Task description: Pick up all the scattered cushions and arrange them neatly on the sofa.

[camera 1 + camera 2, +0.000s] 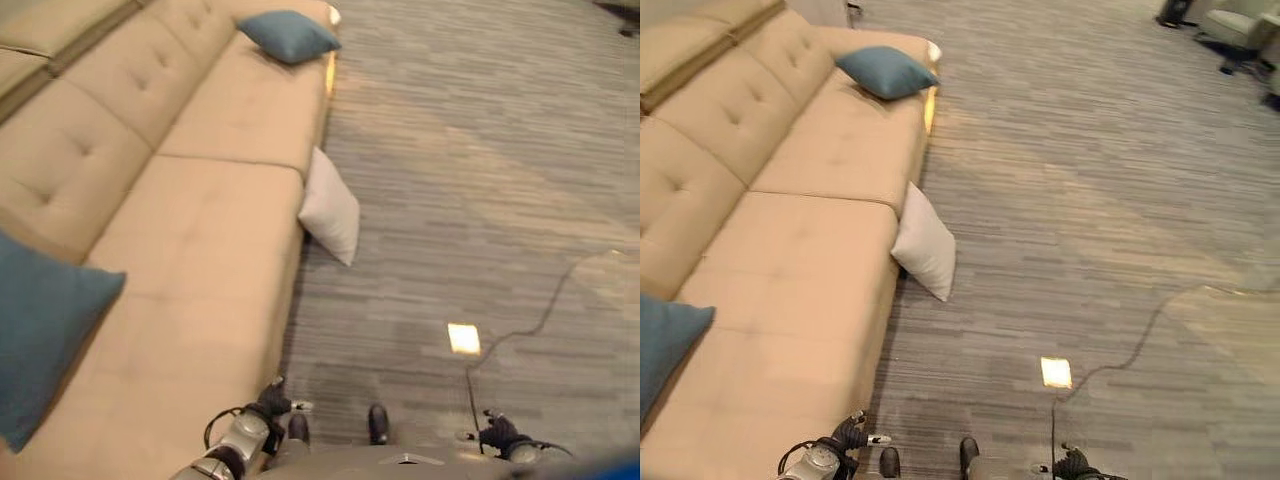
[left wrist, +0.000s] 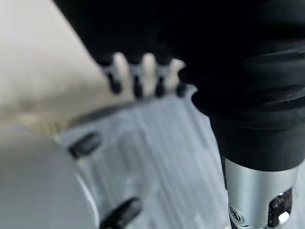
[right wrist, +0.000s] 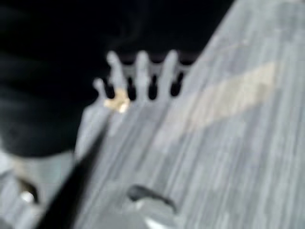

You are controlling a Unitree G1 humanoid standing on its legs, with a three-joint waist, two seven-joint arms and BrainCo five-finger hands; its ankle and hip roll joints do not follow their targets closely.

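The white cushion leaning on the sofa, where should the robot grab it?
Probably the top corner of the white cushion. It stands tilted on the floor against the sofa front, so that corner sticks up free. Coming from the open floor side looks easiest; both hands hold nothing.

Both arms are hanging low, the left hand [image 1: 272, 400] at seven o'clock and the right hand [image 1: 498, 432] at five o'clock, each holding nothing with fingers relaxed.

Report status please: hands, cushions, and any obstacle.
Left hand and right hand open, holding nothing. White cushion on floor, leaning against sofa; two blue cushions on sofa. Nothing blocking.
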